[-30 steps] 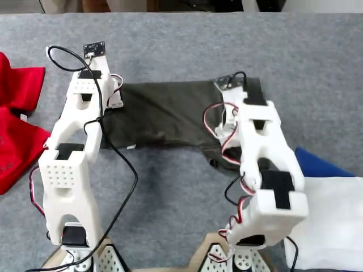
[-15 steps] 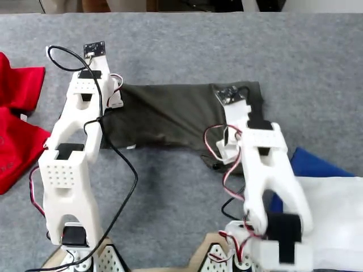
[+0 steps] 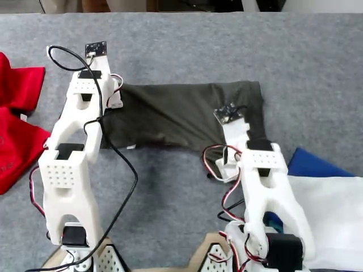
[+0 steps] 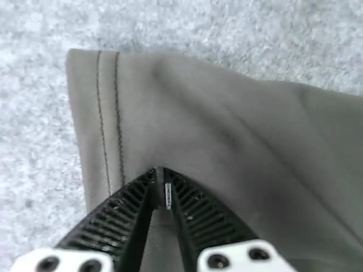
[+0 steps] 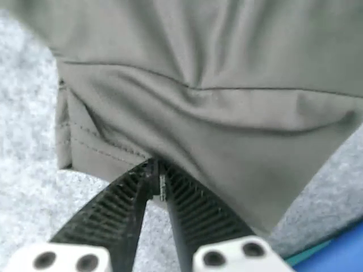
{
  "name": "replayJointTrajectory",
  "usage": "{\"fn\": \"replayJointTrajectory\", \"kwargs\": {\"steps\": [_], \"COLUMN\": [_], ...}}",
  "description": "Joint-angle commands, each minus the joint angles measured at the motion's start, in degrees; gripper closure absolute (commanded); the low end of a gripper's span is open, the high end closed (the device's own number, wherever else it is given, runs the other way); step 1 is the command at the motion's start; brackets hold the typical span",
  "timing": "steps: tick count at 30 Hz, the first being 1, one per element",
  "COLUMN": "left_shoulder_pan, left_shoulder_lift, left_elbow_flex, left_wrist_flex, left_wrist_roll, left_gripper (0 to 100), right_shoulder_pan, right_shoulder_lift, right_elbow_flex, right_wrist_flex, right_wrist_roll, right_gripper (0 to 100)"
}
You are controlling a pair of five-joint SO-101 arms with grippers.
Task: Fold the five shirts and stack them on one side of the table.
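At the far left edge of the grey felt-covered table [image 3: 238,45] lay crumpled red cloth shirts [image 3: 17,136], well apart from the work and apparently waiting their turn, since they were not yet folded.

The left gripper [image 4: 160,184] had its fingers pressed together on the left end of the dark olive cloth shirt [image 3: 170,113], pinching a small ridge of fabric just beside the double-stitched hem. That end was probably held as an anchor, so the cloth would stay taut and square while its other end was handled. A loose black cable [image 3: 126,164] from the left arm drooped over the table just in front of the shirt and could drag across it.

The dark olive cloth shirt lay as a flattened band across the middle of the table, between the two arms.

The right gripper [image 5: 157,177] had its fingers closed on the shirt's near right corner, at the stitched hem, where the fabric bunched into soft creases. Holding a corner there suited carrying that end over for a fold.

To the right, a blue cloth [image 3: 312,163] lay near that corner, partly under a white cloth [image 3: 334,209] at the table's near right. They could crowd the right arm's space.
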Motion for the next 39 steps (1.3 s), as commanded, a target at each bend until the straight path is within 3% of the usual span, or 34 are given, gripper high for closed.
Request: {"fn": "replayJointTrajectory", "kwargs": {"steps": [1, 6, 11, 26, 39], "left_shoulder_pan": [-0.62, -0.62, -0.62, -1.41, -1.14], "left_shoulder_lift": [-1.01, -1.01, -1.01, -1.01, -0.75], "left_elbow_flex": [0.00, 0.00, 0.00, -0.97, -1.05], "left_wrist_flex": [-0.53, -0.44, -0.62, -0.70, -0.70], "left_wrist_roll": [-0.53, -0.53, -0.18, 0.70, -0.88], "left_gripper": [98, 98, 98, 98, 98], "right_shoulder_pan": [0.84, 1.19, 3.65, 3.65, 3.74], "right_shoulder_lift": [-2.15, -2.07, 2.33, 59.12, 86.46], "right_elbow_flex": [-0.22, -5.58, -22.64, -77.23, -120.13], "right_wrist_flex": [1.32, 2.90, 3.25, 3.60, 5.71], "right_wrist_roll": [0.62, 0.26, 0.00, -0.79, -0.70], "right_gripper": [99.4, 99.4, 99.4, 99.4, 99.4]}}
